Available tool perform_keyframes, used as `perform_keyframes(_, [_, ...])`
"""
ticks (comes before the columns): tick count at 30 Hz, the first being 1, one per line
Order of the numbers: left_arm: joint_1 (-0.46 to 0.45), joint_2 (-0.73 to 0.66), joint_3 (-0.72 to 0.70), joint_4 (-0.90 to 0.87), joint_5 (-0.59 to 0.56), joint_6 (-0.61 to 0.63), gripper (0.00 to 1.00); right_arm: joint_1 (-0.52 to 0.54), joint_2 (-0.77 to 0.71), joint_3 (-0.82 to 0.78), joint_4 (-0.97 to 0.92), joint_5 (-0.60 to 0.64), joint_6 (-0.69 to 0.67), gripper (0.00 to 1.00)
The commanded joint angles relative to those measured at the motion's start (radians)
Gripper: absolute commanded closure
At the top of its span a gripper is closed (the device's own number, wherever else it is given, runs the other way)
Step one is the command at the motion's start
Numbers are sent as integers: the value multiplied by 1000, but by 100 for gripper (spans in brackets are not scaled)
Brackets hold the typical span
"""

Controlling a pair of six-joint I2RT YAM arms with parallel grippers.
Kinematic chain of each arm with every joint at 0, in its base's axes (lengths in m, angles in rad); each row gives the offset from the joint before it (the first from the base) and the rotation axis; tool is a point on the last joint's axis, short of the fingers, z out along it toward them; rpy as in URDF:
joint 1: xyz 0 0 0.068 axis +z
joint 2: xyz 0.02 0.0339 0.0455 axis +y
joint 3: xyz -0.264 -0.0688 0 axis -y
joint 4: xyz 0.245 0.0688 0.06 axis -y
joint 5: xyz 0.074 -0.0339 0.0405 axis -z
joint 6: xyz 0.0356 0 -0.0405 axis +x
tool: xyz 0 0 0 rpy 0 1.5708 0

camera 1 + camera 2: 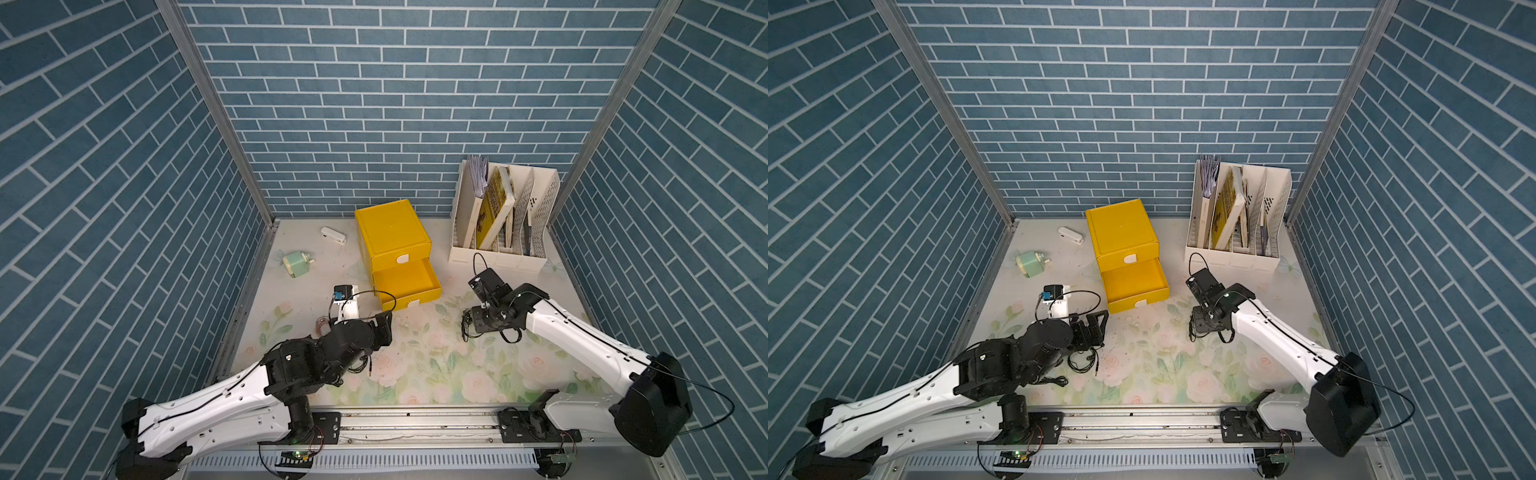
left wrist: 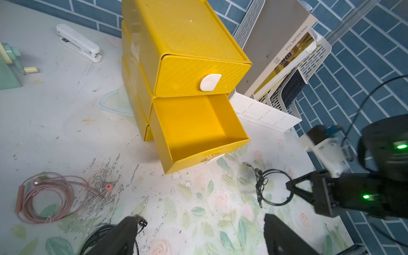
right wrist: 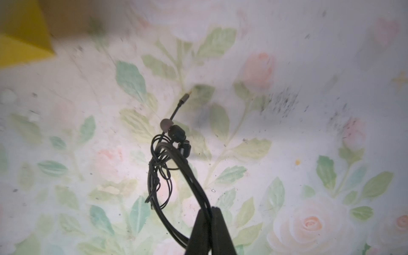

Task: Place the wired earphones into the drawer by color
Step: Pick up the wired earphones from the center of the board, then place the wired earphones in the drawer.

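The right pincer (image 3: 207,213) was clamped shut on a coil of black earphones (image 3: 163,159), with the cable caught between its tips. The loops, both earbuds and the plug hung out beyond the tips over the flowered counter (image 3: 309,132). Whether the lowest loops touched the counter could not be told.

The left pincer (image 2: 198,236) stood wide open with nothing between its fingers. Just beside one finger a second black coil (image 2: 103,236) lay on the counter, one of its earbuds close by the fingertip. Farther out on that same side lay the pinkish earphones (image 2: 48,198), coiled flat, with a loose pink ear tip (image 2: 108,187) just beside the plug.

Ahead of the left pincer stood the yellow cabinet (image 1: 392,232). Its top drawer (image 2: 198,75) was shut behind a white tab handle. The open drawer (image 2: 194,128) beneath it was pulled out toward the pincer and showed its bare yellow floor. The right pincer and its coil were near the front corner of the open drawer, apart from it.

Beyond the cabinet's far side from the right pincer, well apart from both pincers, lay a white stapler (image 2: 78,43) and a pale green gadget (image 1: 296,262). A white file rack (image 1: 505,216) holding books and folders stood past the right pincer against the back wall.
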Motion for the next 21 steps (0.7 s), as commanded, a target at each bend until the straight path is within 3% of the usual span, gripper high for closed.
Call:
perform_keyframes(1, [-5,4,-15,-86,-34,-63,6,-1,-27,131,-113,43,-51,100])
perform_keyframes(10, [-6,6,-86,-109,-11,-177,6,8,72,410,-22,-106,-78,100])
perform_keyframes(15, [-5,21,-116,-82,16,-180,7,15,178,497,50,-214,-91,100])
perform_keyframes(21, [-4,28,-148,-69,26,-207,8,17,280,542,113,-261,-94,100])
